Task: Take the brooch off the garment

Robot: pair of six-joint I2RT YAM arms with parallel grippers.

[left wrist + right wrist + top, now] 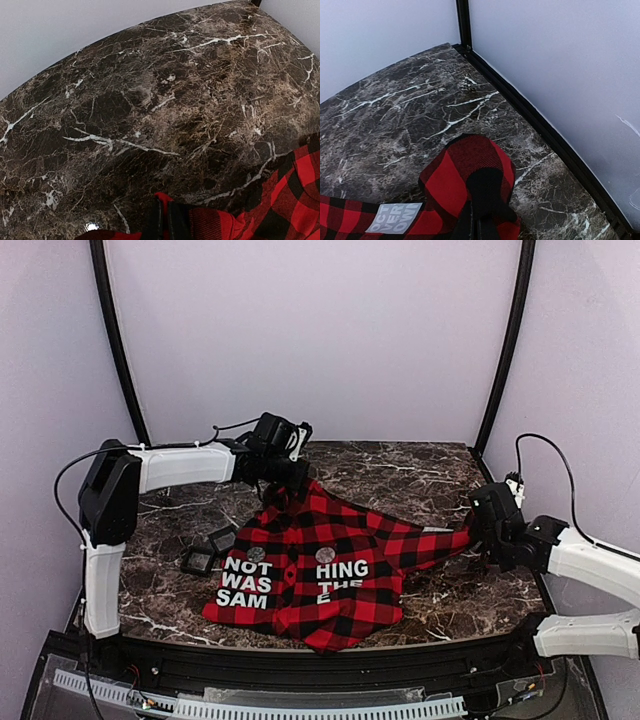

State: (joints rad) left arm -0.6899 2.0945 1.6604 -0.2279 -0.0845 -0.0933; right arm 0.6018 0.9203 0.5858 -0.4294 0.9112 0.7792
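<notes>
The garment [320, 575] lies spread on the marble surface [420, 475], lettered panels facing up. The brooch [325, 555] is a pale round disc on its chest, just above the letters "HING"; a similar disc [256, 554] sits above "NOT". The left fingers [156, 222] are pinched tight on a fold of plaid at the collar end. The right fingers [470, 225] are closed on the sleeve tip, with cloth draped over them. Two black square frames [197, 561] rest just left of the garment.
</notes>
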